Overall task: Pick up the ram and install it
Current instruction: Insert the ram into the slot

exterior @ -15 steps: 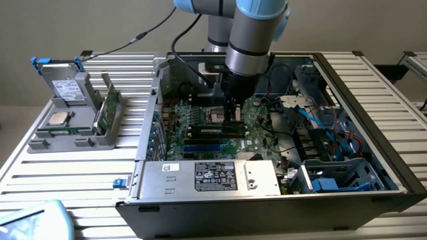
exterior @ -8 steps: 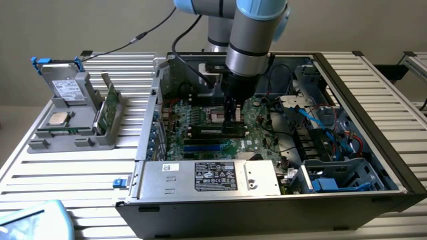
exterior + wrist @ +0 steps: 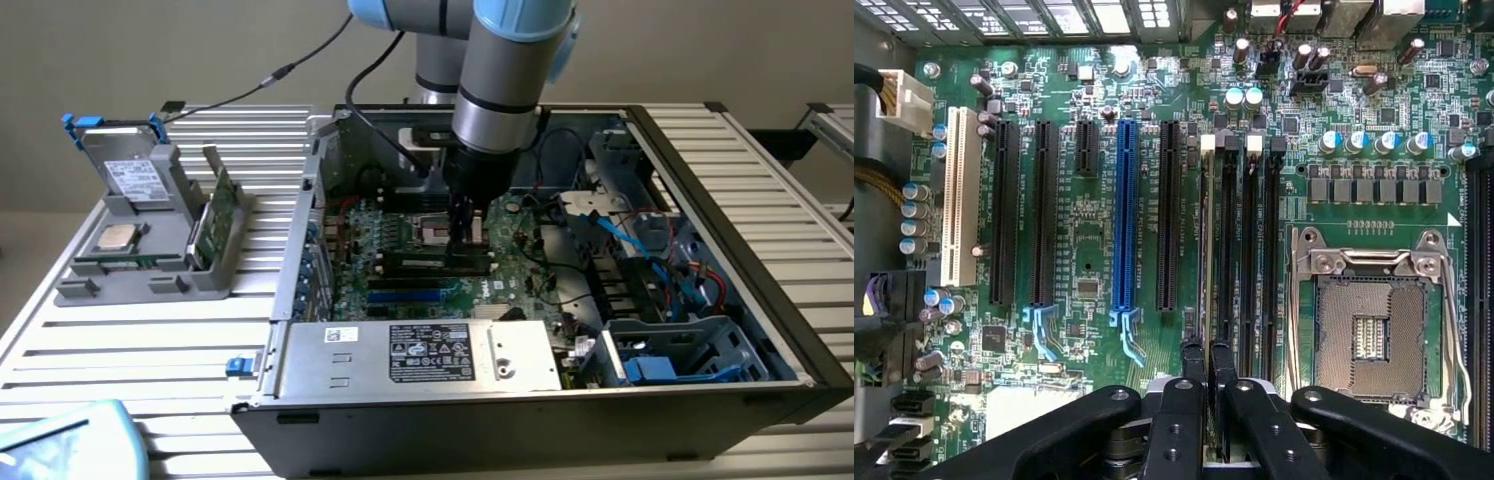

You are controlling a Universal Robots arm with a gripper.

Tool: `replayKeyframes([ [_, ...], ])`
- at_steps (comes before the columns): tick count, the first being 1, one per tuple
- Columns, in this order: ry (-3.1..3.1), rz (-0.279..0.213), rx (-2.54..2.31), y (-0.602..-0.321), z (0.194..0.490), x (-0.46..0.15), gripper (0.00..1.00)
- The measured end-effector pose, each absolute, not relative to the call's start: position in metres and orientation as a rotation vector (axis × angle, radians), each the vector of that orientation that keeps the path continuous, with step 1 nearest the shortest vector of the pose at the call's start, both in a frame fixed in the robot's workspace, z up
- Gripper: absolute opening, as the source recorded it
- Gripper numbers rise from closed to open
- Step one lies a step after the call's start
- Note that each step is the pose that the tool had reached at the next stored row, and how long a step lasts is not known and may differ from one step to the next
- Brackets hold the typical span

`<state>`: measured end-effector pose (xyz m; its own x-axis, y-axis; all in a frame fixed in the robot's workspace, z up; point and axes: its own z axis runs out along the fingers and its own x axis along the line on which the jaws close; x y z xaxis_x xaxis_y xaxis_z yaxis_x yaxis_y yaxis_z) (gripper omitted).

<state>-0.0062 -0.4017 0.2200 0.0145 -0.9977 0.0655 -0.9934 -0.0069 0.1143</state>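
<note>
On the ribbed aluminium desk [image 3: 160,350] lies an open black computer case [image 3: 534,425], and the grey arm [image 3: 501,90] reaches down into it from above. A boxy bare-metal power supply [image 3: 414,352] with a printed label fills the near side of the case; beyond it lies the green motherboard [image 3: 400,225], with loose blue and red cables [image 3: 667,250] in the bay toward the exterior view's right. Outside the case, toward the exterior view's left, a grey plastic fixture [image 3: 147,270] holds a drive and a green board on edge. In the wrist view long black slots [image 3: 1006,210], one blue slot [image 3: 1124,210] and one white slot [image 3: 959,210] run side by side, and a square metal-framed processor socket [image 3: 1372,335] sits close beside the memory slots. The ram [image 3: 424,262] [image 3: 1206,250] stands edge-on in the memory slot nearest the black slots, thin and dark. The end effector [image 3: 465,235] [image 3: 1207,352] has its black fingers drawn almost together, pinching the ram's upper edge
</note>
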Motion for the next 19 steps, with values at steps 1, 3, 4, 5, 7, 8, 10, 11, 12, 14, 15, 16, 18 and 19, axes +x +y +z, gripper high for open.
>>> replayKeyframes([
  [1,-2.119,-0.051,2.142,-0.4017,0.2200,-0.0062,0.13],
  [3,-2.119,-0.051,2.142,-0.4017,0.2199,-0.0061,0.13],
  [4,-2.119,-0.051,2.142,-0.4017,0.2199,-0.0062,0.13],
  [5,-2.119,-0.051,2.142,-0.4017,0.2199,-0.0062,0.13],
  [7,-2.119,-0.051,2.142,-0.4016,0.2198,-0.0062,0.13],
  [8,-2.119,-0.051,2.142,-0.4016,0.2198,-0.0062,0.13],
  [10,-2.119,-0.051,2.142,-0.4015,0.2198,-0.0062,0.13],
  [11,-2.119,-0.051,2.142,-0.4015,0.2198,-0.0062,0.13],
  [12,-2.119,-0.051,2.142,-0.4015,0.2198,-0.0062,0.13],
  [14,-2.119,-0.051,2.142,-0.4014,0.2198,-0.0062,0.13],
  [15,-2.119,-0.051,2.142,-0.4012,0.2198,-0.0062,0.13],
  [16,-2.119,-0.051,2.142,-0.4011,0.2198,-0.0062,0.13],
  [18,-2.119,-0.051,2.142,-0.4011,0.2198,-0.0063,0.13],
  [19,-2.119,-0.051,2.142,-0.4011,0.2198,-0.0063,0.13],
])
